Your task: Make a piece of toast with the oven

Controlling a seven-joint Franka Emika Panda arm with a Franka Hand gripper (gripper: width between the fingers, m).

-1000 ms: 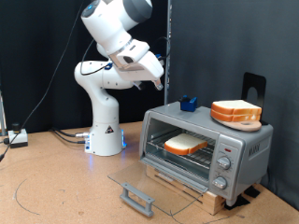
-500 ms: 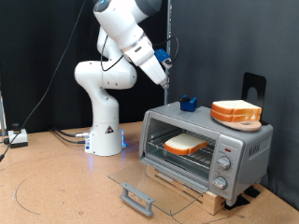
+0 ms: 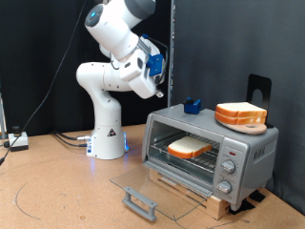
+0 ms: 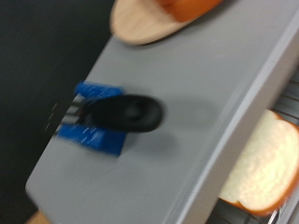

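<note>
The piece of toast (image 3: 189,147) lies flat on the wire rack inside the silver oven (image 3: 250,153). The oven's glass door (image 3: 157,189) is dropped open, with its grey bar handle (image 3: 140,202) near the table. My gripper (image 3: 155,84) hangs in the air well above and to the exterior view's left of the oven and touches nothing. Nothing shows between its fingers. The wrist view looks down on the oven's top (image 4: 196,84) and shows an edge of the toast (image 4: 266,168) inside. No fingers show in that view.
A thicker stack of bread slices (image 3: 240,115) sits on the oven's top and also shows in the wrist view (image 4: 154,17). A small blue and black object (image 3: 193,106) stands at the top's back left corner (image 4: 112,114). The robot base (image 3: 107,134) stands behind the open door. Knobs (image 3: 228,167) line the oven's right panel.
The arm has turned its wrist and drawn the hand a little up. The toast, the oven and the door have not moved.
</note>
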